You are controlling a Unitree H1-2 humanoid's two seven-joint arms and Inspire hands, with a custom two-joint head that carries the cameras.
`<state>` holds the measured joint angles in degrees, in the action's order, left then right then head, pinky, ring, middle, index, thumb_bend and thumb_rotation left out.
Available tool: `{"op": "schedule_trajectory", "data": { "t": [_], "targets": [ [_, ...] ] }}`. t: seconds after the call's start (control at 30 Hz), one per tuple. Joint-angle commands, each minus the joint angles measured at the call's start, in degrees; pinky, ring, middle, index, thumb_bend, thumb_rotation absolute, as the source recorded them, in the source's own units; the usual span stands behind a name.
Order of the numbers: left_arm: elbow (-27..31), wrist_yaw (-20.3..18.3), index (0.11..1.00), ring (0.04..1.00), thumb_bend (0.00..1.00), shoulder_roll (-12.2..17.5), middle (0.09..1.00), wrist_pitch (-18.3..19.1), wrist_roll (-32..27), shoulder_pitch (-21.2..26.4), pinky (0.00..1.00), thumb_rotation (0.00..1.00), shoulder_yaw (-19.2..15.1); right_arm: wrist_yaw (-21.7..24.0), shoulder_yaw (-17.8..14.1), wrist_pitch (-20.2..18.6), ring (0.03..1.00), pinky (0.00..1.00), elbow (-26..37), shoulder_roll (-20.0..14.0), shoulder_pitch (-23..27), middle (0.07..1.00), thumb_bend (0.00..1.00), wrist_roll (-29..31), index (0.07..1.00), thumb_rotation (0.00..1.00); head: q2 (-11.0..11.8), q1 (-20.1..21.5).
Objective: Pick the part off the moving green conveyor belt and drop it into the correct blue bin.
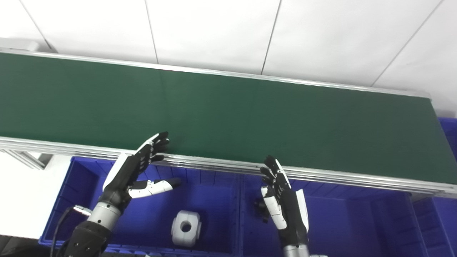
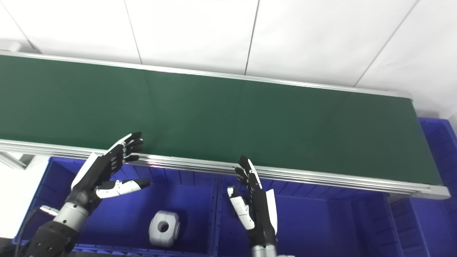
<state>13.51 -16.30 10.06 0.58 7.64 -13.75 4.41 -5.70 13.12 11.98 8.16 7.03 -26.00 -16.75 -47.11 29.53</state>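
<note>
Bare green belt (image 1: 228,114); white part (image 1: 185,228) in left blue bin (image 1: 64,192), below both hands' spread, empty fingers (image 1: 157,142).

A pale white panelled wall (image 1: 214,32) with thin dark seams fills the background — a white tabletop (image 1: 21,200) shows lower left.

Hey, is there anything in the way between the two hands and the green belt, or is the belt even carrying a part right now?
Nothing visible blocks either one. The left hand and right hand are open above the blue bins, at the belt's near rail. The green belt shows no part; a white part lies in the left bin.
</note>
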Motion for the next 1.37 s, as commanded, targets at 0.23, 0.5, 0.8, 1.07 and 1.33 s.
{"op": "schedule_trajectory", "data": {
  "t": [0.23, 0.5, 0.8, 1.07, 1.33],
  "targets": [
    [8.4, 0.5, 0.893, 0.897, 0.65, 2.1, 0.9, -0.8, -2.7, -1.0, 0.85, 0.34, 0.0, -2.1, 1.9, 0.5, 0.872, 0.84, 0.2, 2.3, -0.1, 0.91, 0.81, -3.1, 0.925, 0.93, 0.1, -0.5],
    [12.8, 2.7, 0.898, 0.902, 0.59, -1.4, 0.906, -5.6, -4.9, -6.1, 0.85, 0.58, 1.2, -1.5, 1.8, 0.0, 0.871, 0.82, 0.3, 2.2, 0.0, 0.906, 0.82, -1.2, 0.924, 0.92, 0.6, -0.8],
    [-1.5, 3.1, 0.963, 0.943, 0.68, 0.6, 0.953, -12.0, -6.6, -2.1, 0.91, 0.82, 1.0, -4.3, 2.2, 0.7, 0.879, 0.85, -2.7, 3.4, 1.5, 0.904, 0.8, -4.5, 0.918, 0.92, 1.6, 7.1],
    [-4.2, 3.2, 0.998, 0.948, 0.79, 1.5, 0.967, -11.4, -6.1, -1.5, 0.9, 0.91, 0.4, -5.2, 2.9, 1.6, 0.896, 0.91, -6.0, 3.8, 3.3, 0.927, 0.81, -4.5, 0.928, 0.96, 2.3, 10.1],
    [-4.2, 3.5, 0.98, 0.932, 0.81, 0.5, 0.951, -12.3, -6.2, -1.9, 0.87, 0.87, 0.9, -4.5, 2.8, 0.8, 0.896, 0.89, -4.3, 2.8, 2.2, 0.922, 0.83, -3.6, 0.922, 0.96, 1.9, 6.8]
  ]
}}
